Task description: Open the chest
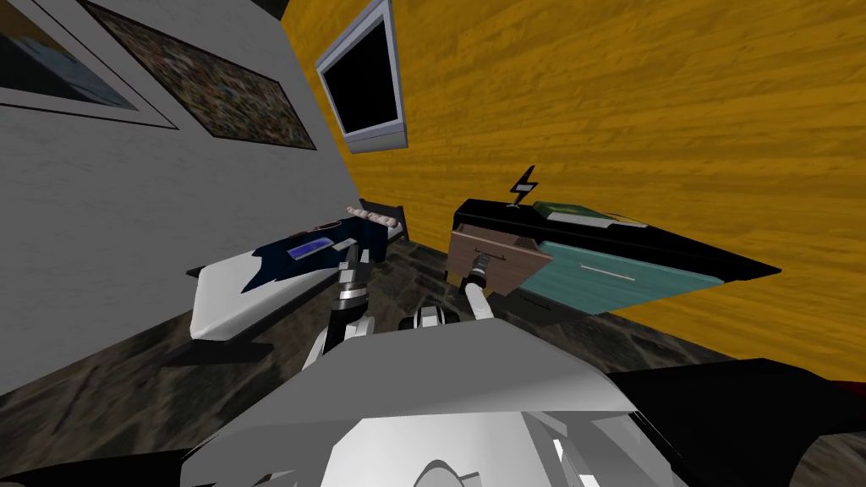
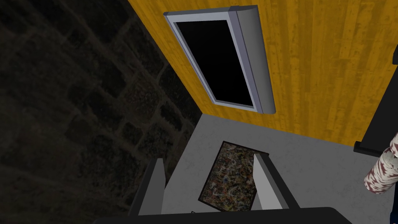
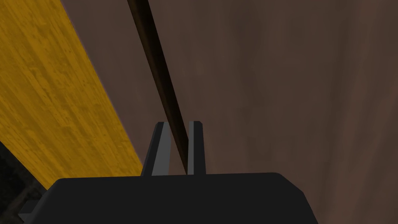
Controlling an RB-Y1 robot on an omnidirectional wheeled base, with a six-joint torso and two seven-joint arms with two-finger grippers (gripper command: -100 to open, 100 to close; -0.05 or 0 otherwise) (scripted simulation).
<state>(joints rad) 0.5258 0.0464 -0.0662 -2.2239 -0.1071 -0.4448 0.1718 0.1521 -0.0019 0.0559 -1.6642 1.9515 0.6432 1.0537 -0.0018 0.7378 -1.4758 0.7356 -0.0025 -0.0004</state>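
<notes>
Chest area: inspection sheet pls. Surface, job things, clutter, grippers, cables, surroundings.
Surface: dark stone floor.
Job's things: chest with black top; brown drawer sticks out of its front; dark bar handle on that drawer; teal drawer beside it.
Clutter: black bolt figure and green slab on the chest's top.
Grippers: right gripper shut on the handle; left gripper open, raised near the bed, holding nothing.
Cables: nothing seen.
Surroundings: yellow wall with TV; grey wall with pictures.
</notes>
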